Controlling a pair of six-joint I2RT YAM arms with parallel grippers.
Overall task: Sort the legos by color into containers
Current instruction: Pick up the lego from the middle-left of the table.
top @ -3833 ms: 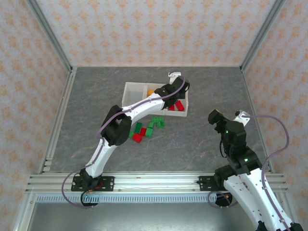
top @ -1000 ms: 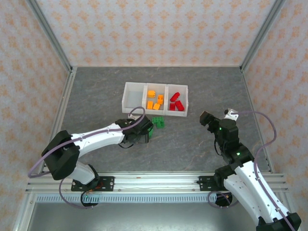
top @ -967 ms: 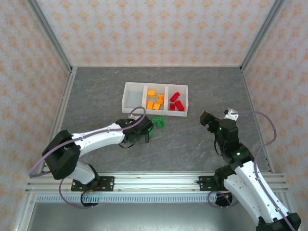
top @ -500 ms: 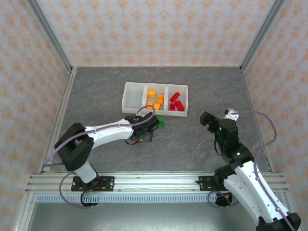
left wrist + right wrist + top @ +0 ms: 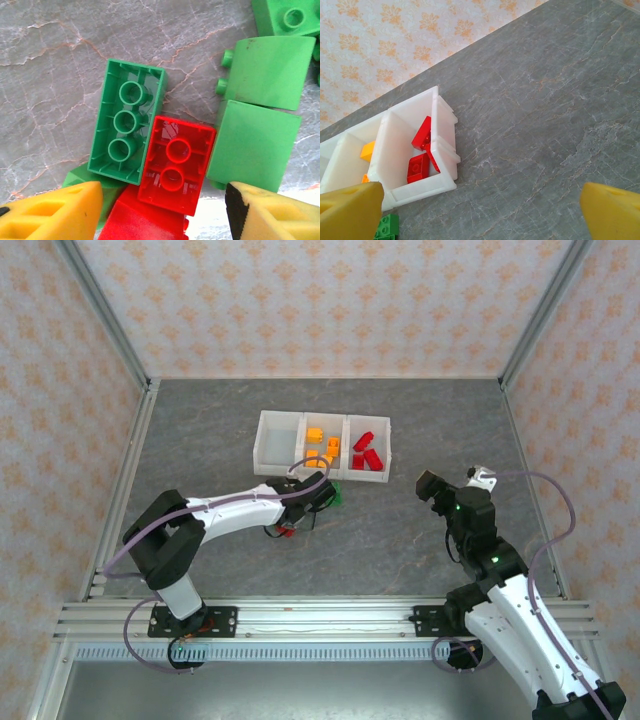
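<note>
Moved: left arm (image 5: 240,508). Earlier it reached over the right-hand bin of the containers (image 5: 258,443). Now it is pulled back and low over the loose pile (image 5: 334,497) on the tabletop (image 5: 420,420), just on the near side of the bins. Over the last second its wrist slid rightward along that pile. The right arm (image 5: 500,585) is unchanged over that second, parked toward the right edge of the tabletop. The right gripper (image 5: 455,480) has its jaws wide apart with nothing between them.

The containers sit in a row of three toward the far edge, about mid-width. The left bin looks empty, the middle one holds orange legos (image 5: 322,445), and the right one holds red legos (image 5: 366,452).

The left gripper (image 5: 162,212) has its jaws apart, straddling a red brick (image 5: 176,162) that lies studs-down; it is not clamped yet. One finger (image 5: 270,215) is just beside the brick. The other finger (image 5: 55,212) hangs over the end of a green brick (image 5: 127,127) that touches the red one's side. More green pieces (image 5: 260,110) lie just past the red brick's other side.

Step, judged: grasping a red brick for the right bin. The next move needs the jaws to close on the red one alone without catching the green neighbour, then a lift and a carry to the right bin. The greens all look unsorted.
</note>
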